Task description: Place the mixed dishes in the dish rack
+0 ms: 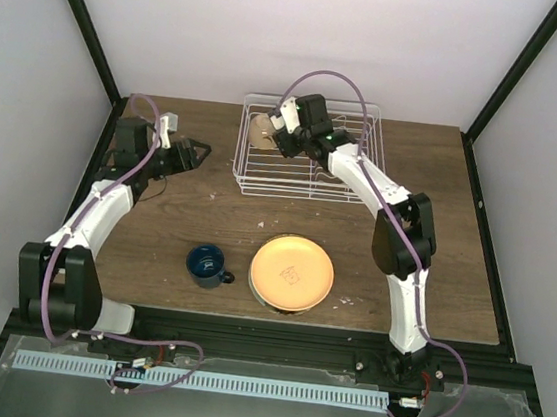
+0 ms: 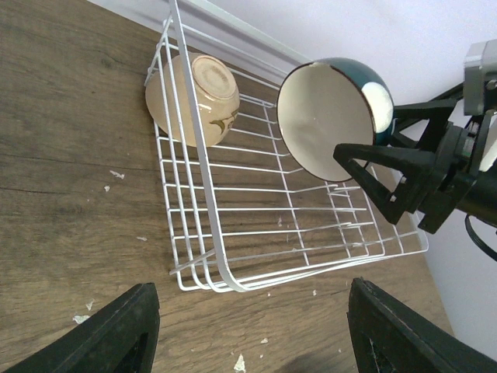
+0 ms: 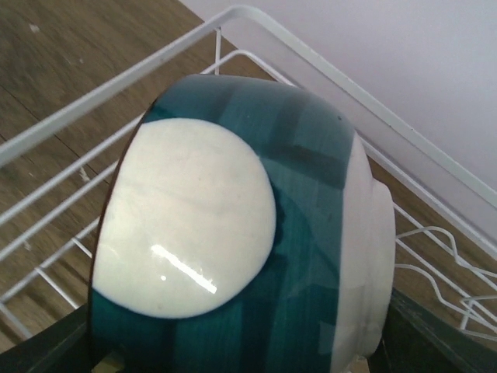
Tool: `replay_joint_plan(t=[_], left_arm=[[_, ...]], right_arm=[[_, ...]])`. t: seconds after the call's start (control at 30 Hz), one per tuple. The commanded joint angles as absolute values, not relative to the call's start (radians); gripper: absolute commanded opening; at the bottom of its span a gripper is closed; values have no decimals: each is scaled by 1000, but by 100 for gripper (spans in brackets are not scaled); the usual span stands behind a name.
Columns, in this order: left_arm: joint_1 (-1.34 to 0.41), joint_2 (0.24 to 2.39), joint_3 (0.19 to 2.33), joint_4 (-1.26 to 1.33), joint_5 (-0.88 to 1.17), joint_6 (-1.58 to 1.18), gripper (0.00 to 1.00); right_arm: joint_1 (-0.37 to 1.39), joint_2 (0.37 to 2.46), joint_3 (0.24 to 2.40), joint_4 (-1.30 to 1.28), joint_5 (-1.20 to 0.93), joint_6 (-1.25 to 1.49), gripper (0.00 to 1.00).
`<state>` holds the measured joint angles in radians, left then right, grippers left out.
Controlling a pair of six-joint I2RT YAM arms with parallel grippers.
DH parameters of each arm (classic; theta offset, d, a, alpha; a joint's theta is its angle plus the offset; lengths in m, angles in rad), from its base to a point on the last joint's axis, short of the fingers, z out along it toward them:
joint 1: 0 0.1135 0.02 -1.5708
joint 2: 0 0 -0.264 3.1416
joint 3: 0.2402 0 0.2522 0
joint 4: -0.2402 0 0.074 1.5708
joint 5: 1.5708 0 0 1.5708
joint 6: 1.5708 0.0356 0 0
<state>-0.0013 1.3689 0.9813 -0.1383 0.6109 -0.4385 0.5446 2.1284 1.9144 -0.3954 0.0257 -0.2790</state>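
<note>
Your left fingers (image 2: 116, 334) are spread, grasping nothing, left of the dish rack (image 2: 203, 233). The cream bowl (image 2: 194, 97) lies on its side in its far-left corner. Your right fingers (image 2: 384, 163) clamp the white bowl with blue outside (image 2: 326, 116), teal glaze with white patches, tilted above the rack.

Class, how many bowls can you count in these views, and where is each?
2. The cream bowl lies tipped in a dish rack corner; the white bowl with blue outside is held over it by the right gripper. No others show.
</note>
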Motion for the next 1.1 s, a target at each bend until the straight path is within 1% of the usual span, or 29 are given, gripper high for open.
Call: replay_joint_plan(t=[0.0,0.2,0.47,0.67,0.93,1.07], left_arm=[[1,1386,994,-109,620,-437,67],[0,1402,1004,-109,624,-434,67],[0,1424,1023,-119,644,-428,67],[0,1421,1023,-137,644,-417,67],[1,1407,1007,-138,644,-414,67],[1,1408,1002,-137,646,-419,67]], right_arm=[[564,2136,1950,-336,110,-410,69],[580,2123,1867,-273,161,-551,70],[605,2152,1811,-241,299,-704,70],[620,2134,1733,-181,313,-802,70],[630,2131,1683,-138,324,-888,72],[631,2139,1677,-137,335,-902,77]])
